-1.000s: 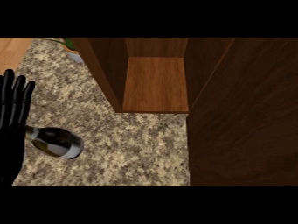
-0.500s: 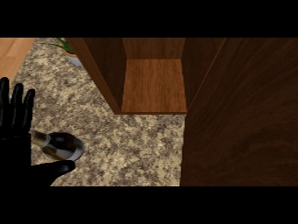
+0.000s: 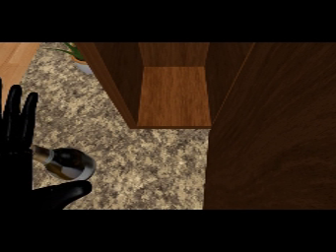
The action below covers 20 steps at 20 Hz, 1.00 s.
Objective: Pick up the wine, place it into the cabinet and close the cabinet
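Note:
The wine bottle (image 3: 67,163) is dark with a pale neck and stands on the speckled counter (image 3: 156,157) at the lower left. My left hand (image 3: 9,147) is beside it, fingers straight and pointing up, the thumb (image 3: 61,193) spread out below the bottle. The bottle sits in the gap between thumb and fingers, its neck partly hidden behind the palm. The wooden cabinet (image 3: 174,96) stands open at the top centre with an empty shelf. Its open door (image 3: 280,128) fills the right side. My right hand does not show.
A potted plant (image 3: 74,54) stands at the counter's far left corner beside the cabinet wall. The wooden floor (image 3: 7,56) shows past the counter's left edge.
My left hand has stayed at the lower left and its thumb has swung out under the bottle. The view has shifted slightly; the bottle stays on the counter.

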Available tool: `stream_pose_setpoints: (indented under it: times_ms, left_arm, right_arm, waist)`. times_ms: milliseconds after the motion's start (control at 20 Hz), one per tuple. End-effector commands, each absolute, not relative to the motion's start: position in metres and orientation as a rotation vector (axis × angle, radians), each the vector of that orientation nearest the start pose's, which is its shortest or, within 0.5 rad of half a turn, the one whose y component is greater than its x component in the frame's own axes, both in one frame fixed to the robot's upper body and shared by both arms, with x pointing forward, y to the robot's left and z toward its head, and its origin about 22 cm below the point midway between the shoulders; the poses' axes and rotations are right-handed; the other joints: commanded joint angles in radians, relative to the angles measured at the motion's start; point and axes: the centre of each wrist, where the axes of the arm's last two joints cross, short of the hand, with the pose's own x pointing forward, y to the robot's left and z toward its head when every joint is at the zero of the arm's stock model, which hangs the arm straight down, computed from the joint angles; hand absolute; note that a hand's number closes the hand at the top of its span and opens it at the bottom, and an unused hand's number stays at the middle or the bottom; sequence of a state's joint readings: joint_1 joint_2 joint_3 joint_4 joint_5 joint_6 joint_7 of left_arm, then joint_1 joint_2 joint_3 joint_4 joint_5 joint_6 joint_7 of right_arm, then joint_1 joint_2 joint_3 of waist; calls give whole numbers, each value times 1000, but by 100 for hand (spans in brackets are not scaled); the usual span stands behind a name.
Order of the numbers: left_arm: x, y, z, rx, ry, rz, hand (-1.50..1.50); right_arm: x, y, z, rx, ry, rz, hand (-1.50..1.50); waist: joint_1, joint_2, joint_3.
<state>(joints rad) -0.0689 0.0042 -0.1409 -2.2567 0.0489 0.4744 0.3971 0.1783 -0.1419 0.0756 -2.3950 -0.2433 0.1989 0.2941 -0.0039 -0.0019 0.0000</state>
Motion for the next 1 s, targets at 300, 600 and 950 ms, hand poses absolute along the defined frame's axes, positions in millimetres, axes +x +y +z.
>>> stream_pose_setpoints:
  times_ms: [300,600,950]
  left_arm:
    - [187,187,196,-77,-1836,488,-150]
    - [172,195,206,-18,-1838,521,-150]
    - [148,214,204,57,-1825,541,-150]
  right_arm:
    - [131,-224,189,285,-1936,288,-150]
    - [136,-221,205,281,-1945,270,-150]
    - [133,-232,198,264,-1924,284,-150]
  waist:
    - [1,0,0]
    - [5,0,0]
    - [3,0,0]
